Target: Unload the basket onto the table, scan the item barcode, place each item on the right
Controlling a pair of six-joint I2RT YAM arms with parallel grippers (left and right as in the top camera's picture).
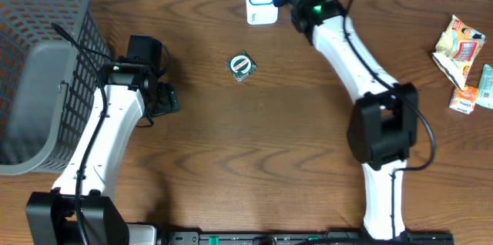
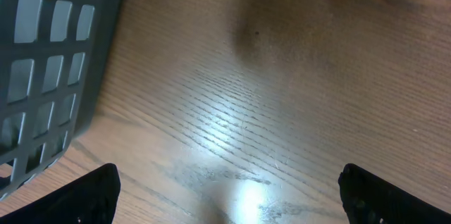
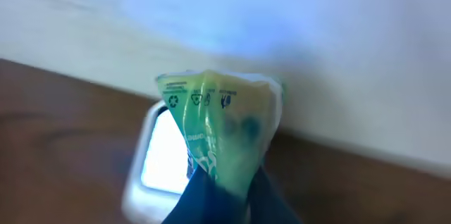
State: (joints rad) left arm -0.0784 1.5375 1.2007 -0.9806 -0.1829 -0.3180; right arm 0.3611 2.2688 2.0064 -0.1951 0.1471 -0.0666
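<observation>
Right gripper (image 3: 222, 199) is clamped on a green packet (image 3: 222, 122), and I see it holding that packet just in front of the lit face of the white scanner (image 1: 260, 5) at the far edge of the table (image 1: 231, 160). Left gripper (image 1: 163, 99) hangs spread wide beside the grey basket (image 1: 38, 83).
</observation>
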